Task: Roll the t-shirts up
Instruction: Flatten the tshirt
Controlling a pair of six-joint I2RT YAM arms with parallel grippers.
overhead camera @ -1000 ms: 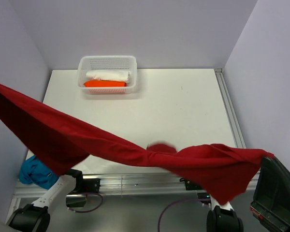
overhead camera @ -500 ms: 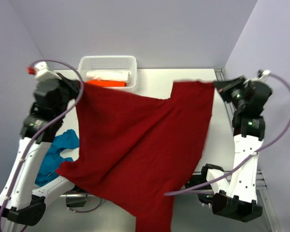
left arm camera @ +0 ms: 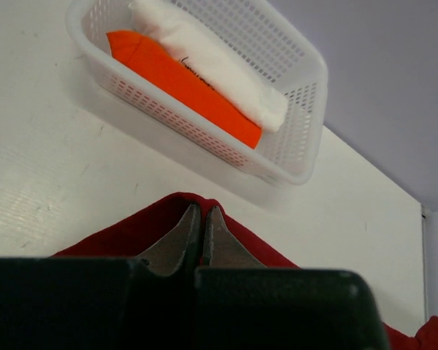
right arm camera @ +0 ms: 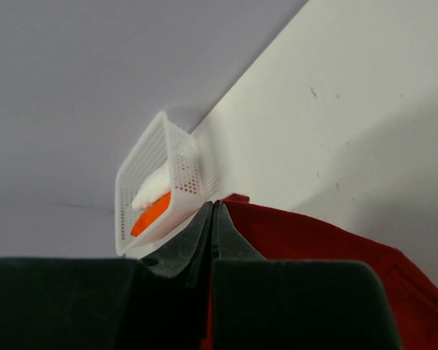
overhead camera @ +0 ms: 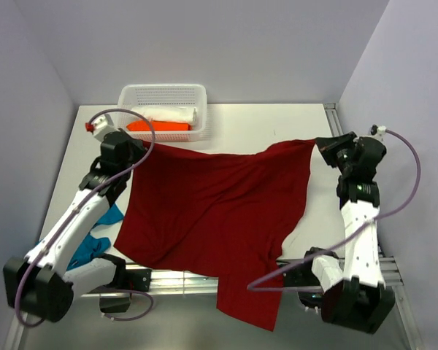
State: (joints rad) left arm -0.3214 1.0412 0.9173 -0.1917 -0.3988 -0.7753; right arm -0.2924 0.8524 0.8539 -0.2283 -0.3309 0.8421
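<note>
My left gripper (overhead camera: 146, 146) is pinching one far corner of the dark red t-shirt (overhead camera: 219, 211), its jaws pressed together with the cloth rising in a small peak around the tips. My right gripper (overhead camera: 317, 142) is doing the same at the other far corner, jaws closed tight and red fabric bunching just beside them. Those corners are held well above the surface.

Nearest to me, the lower end of the red shirt is spilling over the near edge of the table (overhead camera: 263, 124) and hanging down between the two arm bases. At the near left, the teal-blue t-shirt (overhead camera: 95, 244) is lying crumpled beside my left arm, partly hidden under it and just beside the red shirt's left edge.

Further in, the red shirt is held up spread above the middle of the table, mostly flat with soft folds running through it. Its right edge is slanting in toward the near side, and its far edge is sagging a little between the two grippers.

Beyond my left gripper, the white perforated basket (overhead camera: 163, 91) is sitting at the far left of the table by the back wall. It is holding the orange t-shirt (overhead camera: 157, 125) and, behind that, the white t-shirt (overhead camera: 168, 114), lying side by side as compact bundles.
</note>
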